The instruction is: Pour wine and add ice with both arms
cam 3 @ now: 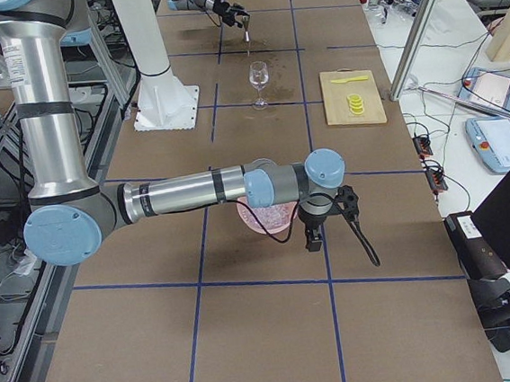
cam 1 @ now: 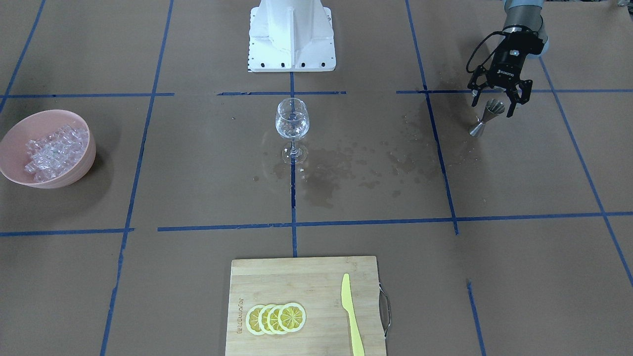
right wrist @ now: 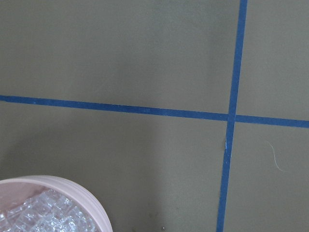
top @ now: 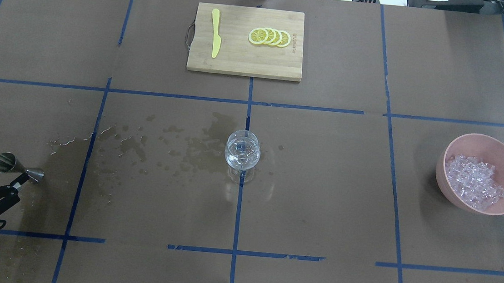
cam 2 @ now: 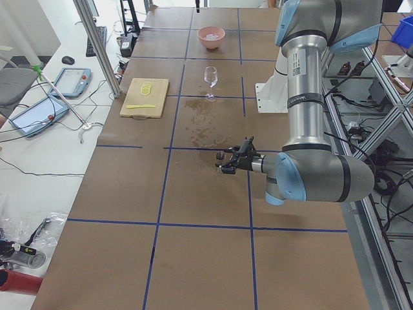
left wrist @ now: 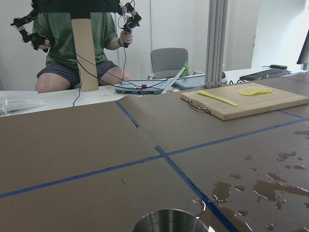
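**Tech A:** Where do we find the left arm [cam 2: 322, 174]?

**Tech B:** We find it folded low at its own end of the table [cam 1: 519, 257], with the wrist held level. The left gripper [cam 1: 492, 108] lies near-horizontal, just above the surface. Its fingers are spread, one on each side of the upper cup of the steel jigger [cam 1: 479, 127], which stands upright. We cannot confirm contact.

**Tech A:** And the right arm [cam 3: 183, 195]?

**Tech B:** Its forearm reaches level over the table, with the wrist turned down. The right gripper [cam 3: 322, 225] hangs just beside the pink bowl [cam 1: 79, 170]. We cannot tell whether its fingers are apart or together.

**Tech A:** Where do we locate the materials?

**Tech B:** The ice [cam 1: 49, 151] is heaped in that bowl. The wine [top: 242, 155] sits in the stemmed glass [cam 1: 292, 113] at the table centre, on a blue tape line, well apart from both grippers. Wet patches [cam 1: 336, 168] mark the paper between glass and jigger.
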{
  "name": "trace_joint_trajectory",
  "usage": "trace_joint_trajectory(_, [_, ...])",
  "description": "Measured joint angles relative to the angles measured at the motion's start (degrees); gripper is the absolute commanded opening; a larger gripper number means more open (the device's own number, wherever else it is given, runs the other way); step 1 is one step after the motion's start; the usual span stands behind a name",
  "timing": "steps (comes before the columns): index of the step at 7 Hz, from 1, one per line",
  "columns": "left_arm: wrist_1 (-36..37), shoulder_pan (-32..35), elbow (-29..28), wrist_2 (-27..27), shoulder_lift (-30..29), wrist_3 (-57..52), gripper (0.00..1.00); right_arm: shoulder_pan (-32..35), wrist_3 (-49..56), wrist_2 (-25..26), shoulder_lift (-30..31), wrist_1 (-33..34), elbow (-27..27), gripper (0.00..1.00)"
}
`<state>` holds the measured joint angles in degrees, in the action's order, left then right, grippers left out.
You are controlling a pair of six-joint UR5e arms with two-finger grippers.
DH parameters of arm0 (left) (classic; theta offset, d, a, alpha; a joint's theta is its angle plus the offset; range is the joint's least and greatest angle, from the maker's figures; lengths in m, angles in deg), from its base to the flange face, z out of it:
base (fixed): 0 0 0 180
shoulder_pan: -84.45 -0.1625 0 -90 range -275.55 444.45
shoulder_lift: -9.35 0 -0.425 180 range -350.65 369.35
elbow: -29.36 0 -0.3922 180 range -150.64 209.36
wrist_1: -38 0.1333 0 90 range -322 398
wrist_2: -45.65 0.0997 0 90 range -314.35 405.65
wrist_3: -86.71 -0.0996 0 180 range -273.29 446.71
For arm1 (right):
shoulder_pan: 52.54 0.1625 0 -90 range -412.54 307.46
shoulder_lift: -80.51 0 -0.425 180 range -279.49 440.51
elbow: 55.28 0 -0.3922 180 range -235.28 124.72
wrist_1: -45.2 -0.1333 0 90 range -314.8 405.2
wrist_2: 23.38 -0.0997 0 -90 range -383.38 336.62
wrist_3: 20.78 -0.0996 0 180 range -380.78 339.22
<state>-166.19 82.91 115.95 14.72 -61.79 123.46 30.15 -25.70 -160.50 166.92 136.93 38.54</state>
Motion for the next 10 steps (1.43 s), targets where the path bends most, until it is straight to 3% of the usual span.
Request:
trace_joint_trajectory(3, [1.15,0.87,4.32,-8.77,6.47,-0.01,1.00,0.01,0.00,-0.03,0.02,-0.02,0.22,1.00])
trace_joint_trajectory(6, [3.44,4.21,5.08,-20.31,11.45,0.33,1.00,0.01,0.00,-0.07,0.07,-0.05,0.31,1.00])
trace_joint_trajectory(8, [4.77,11.52,4.74,-29.61,13.46,0.50,1.00,0.01,0.00,-0.03,0.08,-0.05,0.26,1.00])
trace_joint_trajectory(10, [9.52,23.41,4.44,-42.23,12.72,-0.50,1.00,0.01,0.04,-0.07,0.08,-0.06,0.22,1.00])
